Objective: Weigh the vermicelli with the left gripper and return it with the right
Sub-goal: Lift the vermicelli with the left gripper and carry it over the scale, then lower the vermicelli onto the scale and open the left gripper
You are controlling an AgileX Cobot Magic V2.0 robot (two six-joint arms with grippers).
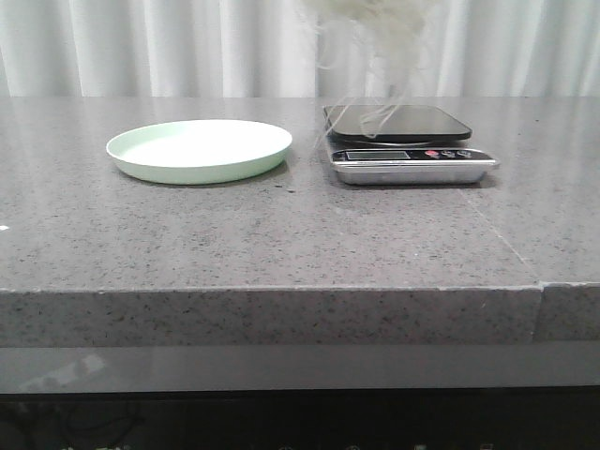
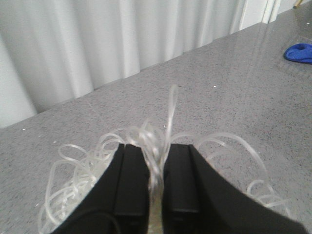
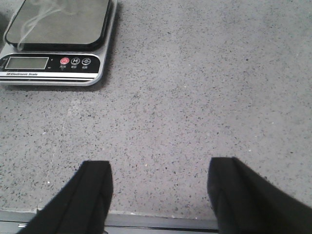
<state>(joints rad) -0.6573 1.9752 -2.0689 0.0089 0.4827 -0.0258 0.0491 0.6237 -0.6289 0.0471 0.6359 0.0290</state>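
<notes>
Overhead, wispy looping vermicelli (image 1: 375, 28) dangles pinched in the left hand (image 2: 156, 190); the right hand (image 3: 158, 195) gapes empty.

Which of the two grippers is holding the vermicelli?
The left gripper: its fingers are pinched on the vermicelli, strands looping out both sides. The right gripper is open, with only bare table between its fingers.

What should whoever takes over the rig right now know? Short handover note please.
Left gripper: shut on the vermicelli, strands pinched between its fingers.
Right gripper: open, holding nothing, high over bare table beside the scale.
Vermicelli hangs above the scale, trailing strands reaching its platform. Plate is bare.
Done: picked up from plate.
Left: set on scale, release, then right gripper returns it to the plate.
</notes>
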